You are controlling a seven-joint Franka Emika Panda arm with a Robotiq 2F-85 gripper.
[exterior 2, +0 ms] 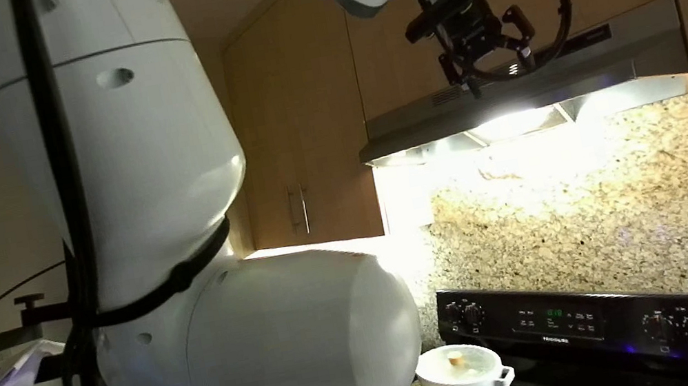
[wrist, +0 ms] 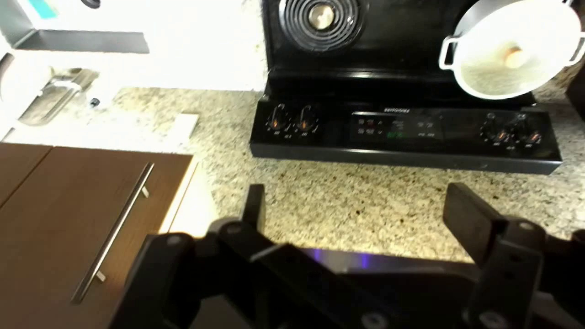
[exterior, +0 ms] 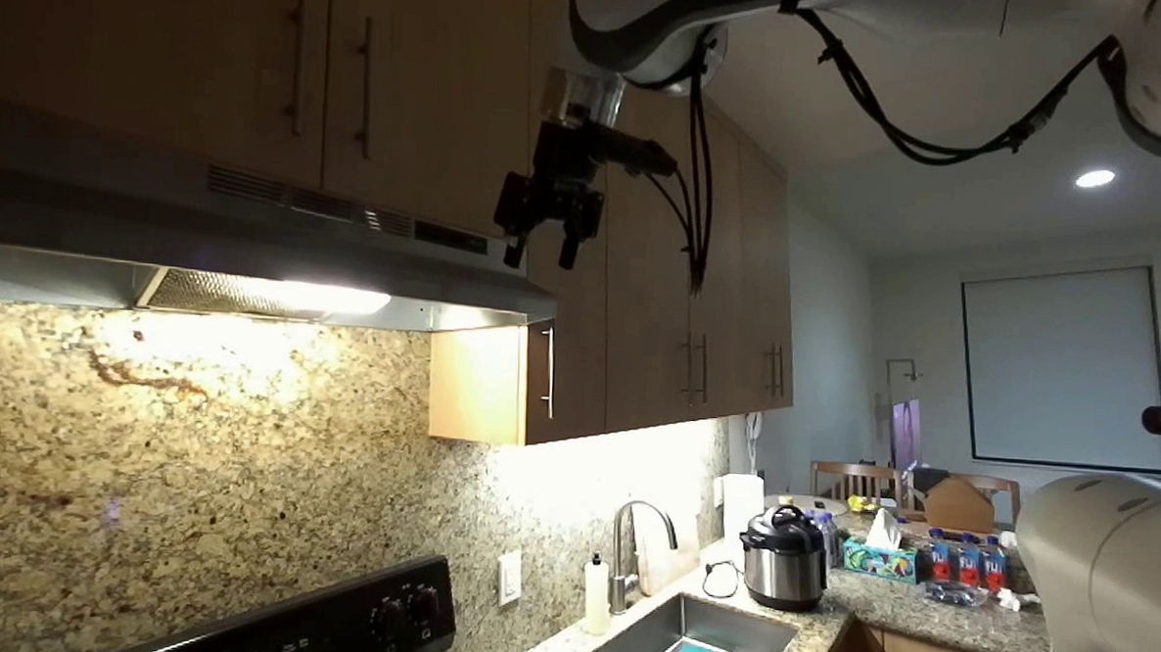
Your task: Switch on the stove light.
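The range hood (exterior: 349,242) is a grey metal unit under the cabinets; it also shows in an exterior view (exterior 2: 640,42). The stove light under it glows bright white in both exterior views (exterior: 342,299) (exterior 2: 514,122). Dark strips sit in the hood's front face (exterior: 452,237) (exterior 2: 584,39); any switches there are too small to make out. My gripper (exterior: 541,254) is open and empty, in front of the hood in an exterior view (exterior 2: 501,74). In the wrist view its fingers (wrist: 354,205) stand wide apart, with a grey hood edge (wrist: 338,260) low behind them.
Wooden cabinets (exterior: 434,84) with bar handles stand above and beside the hood. Below are the black stove panel (exterior 2: 582,321), a white pot (exterior 2: 463,383), the sink (exterior: 695,625) and faucet (exterior: 624,553). Cables hang from the arm beside the gripper.
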